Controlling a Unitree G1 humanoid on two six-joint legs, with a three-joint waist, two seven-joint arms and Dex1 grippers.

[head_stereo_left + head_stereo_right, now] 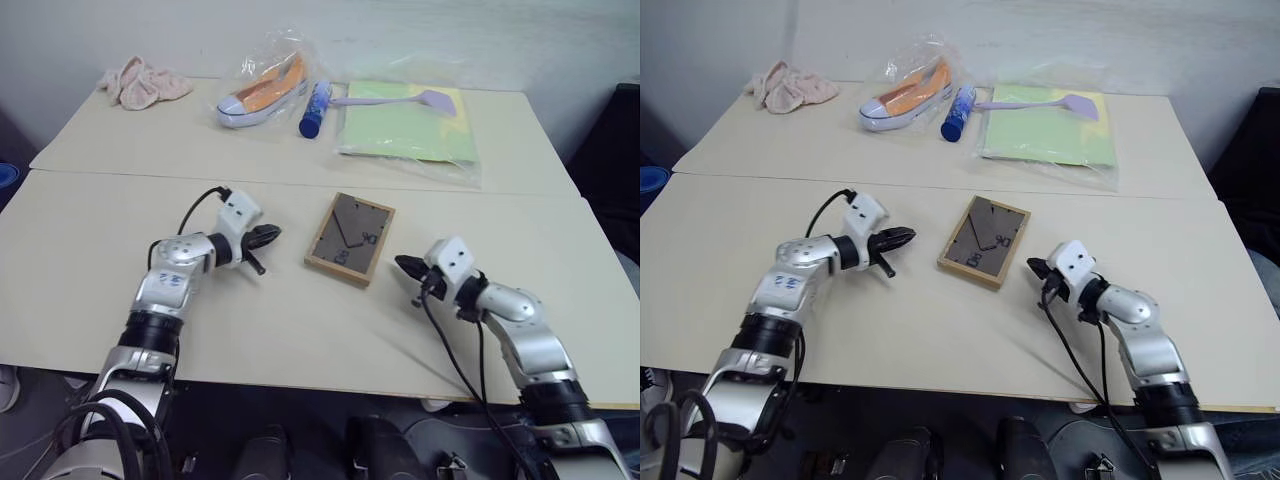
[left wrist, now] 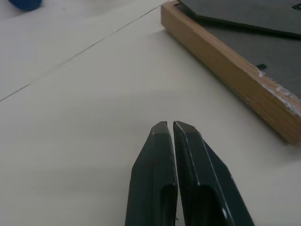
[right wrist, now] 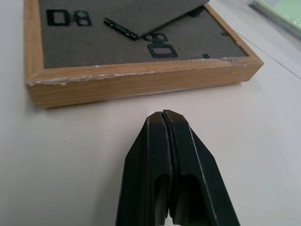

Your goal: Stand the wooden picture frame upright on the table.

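1. The wooden picture frame (image 1: pixel 349 239) lies flat and face down on the table (image 1: pixel 90 260), about midway between its left and right edges and nearer the front edge than the far one. It is a small rectangle of light, squared wood, turned slightly askew.
2. Its back panel is matte grey-brown board with small black metal clips; the prop strut (image 3: pixel 141 14) (a flat dark strip) lies folded against it. In the right wrist view the wood rim looks scuffed and whitish along one edge.
3. The left gripper (image 1: pixel 266 236) rests low over the table just left of the frame, apart from it, its 2 smooth black fingers (image 2: pixel 153 179) pressed together and holding nothing.
4. The right gripper (image 1: pixel 408 266) sits just right of the frame, also not touching, fingers (image 3: pixel 188 179) closed tight and empty.
5. The table is plain cream-beige, with a seam running across it behind the frame.
6. Beyond the seam, toward the far edge: a crumpled pink cloth (image 1: pixel 142 82), a shoe in clear plastic (image 1: pixel 262 92), a blue bottle (image 1: pixel 314 110) and a flat green folder (image 1: pixel 408 122).
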